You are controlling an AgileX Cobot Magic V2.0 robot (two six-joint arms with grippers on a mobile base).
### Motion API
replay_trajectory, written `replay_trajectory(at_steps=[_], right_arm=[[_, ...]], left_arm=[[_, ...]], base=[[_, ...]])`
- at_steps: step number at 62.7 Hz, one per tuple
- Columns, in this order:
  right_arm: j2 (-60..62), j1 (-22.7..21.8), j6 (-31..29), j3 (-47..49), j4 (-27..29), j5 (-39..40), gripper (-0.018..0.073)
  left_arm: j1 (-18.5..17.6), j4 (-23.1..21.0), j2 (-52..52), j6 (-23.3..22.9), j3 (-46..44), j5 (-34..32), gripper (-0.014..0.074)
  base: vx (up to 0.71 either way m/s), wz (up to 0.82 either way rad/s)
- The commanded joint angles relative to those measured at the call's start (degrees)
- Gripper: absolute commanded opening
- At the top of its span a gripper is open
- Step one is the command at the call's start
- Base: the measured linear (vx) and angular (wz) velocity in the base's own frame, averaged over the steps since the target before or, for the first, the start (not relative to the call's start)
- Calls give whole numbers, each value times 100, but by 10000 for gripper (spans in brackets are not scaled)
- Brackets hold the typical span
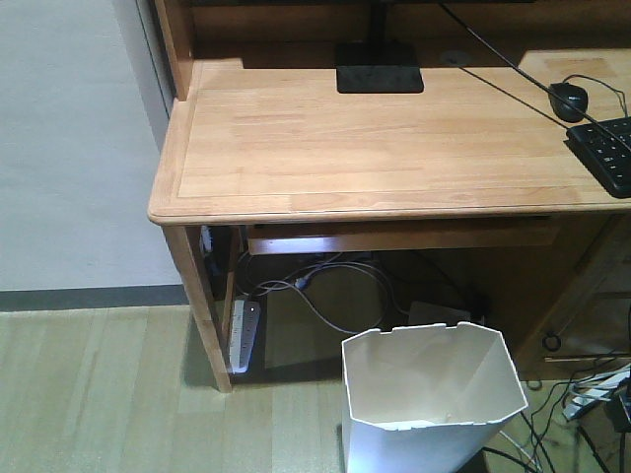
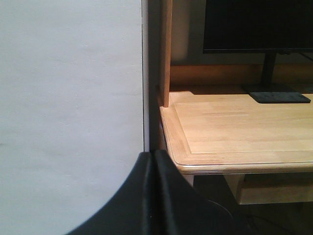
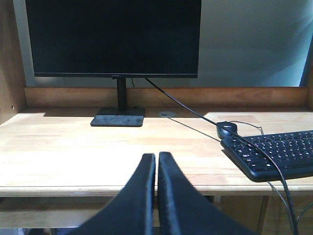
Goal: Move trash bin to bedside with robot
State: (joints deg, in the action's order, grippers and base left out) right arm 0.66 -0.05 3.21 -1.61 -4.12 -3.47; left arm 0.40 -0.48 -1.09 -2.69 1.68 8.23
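- Trash bin [image 1: 434, 394]: white, thin-walled, angular rim, tapering downward. It stands upright on the wood-pattern floor [image 1: 99, 394] in front of the desk [image 1: 375, 148], below its front edge and right of centre in the front view. Its mouth is open and shows pale inner walls.
- No arm touches the bin in any view.
- Left gripper [image 2: 153, 157]: clenched, the two black fingers pressed together with nothing between them. It hangs in the air before the desk's left front corner, with the pale wall [image 2: 68, 107] to the left.
- Right gripper [image 3: 156, 159]: also clenched on nothing, fingers edge to edge. It is higher than the desk's front edge and faces the monitor [image 3: 113, 36].
- On the desk: monitor with a dark screen, its flat stand base [image 3: 117, 117], black mouse [image 3: 226, 129] and black keyboard [image 3: 274, 154] at the right, mouse just behind keyboard.
- Writing: a small mark sits on the monitor's lower bezel and legends show on the keys; both are too small to read.
- Under the desk: white power strip [image 1: 245, 335] leaning by the left leg, with loose cables [image 1: 325, 286] behind the bin.
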Motion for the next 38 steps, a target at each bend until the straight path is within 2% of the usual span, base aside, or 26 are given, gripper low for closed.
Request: replay_trajectory(at_steps=[1, 38], right_arm=[[71, -35, -14, -102, -29, 396, -11], [71, -35, -14, -102, -29, 396, -11]], left_arm=[[-18, -47, -55, -53, 158, -411, -6], [-18, -47, -55, -53, 158, -411, -6]], base=[[0, 0], [0, 0]])
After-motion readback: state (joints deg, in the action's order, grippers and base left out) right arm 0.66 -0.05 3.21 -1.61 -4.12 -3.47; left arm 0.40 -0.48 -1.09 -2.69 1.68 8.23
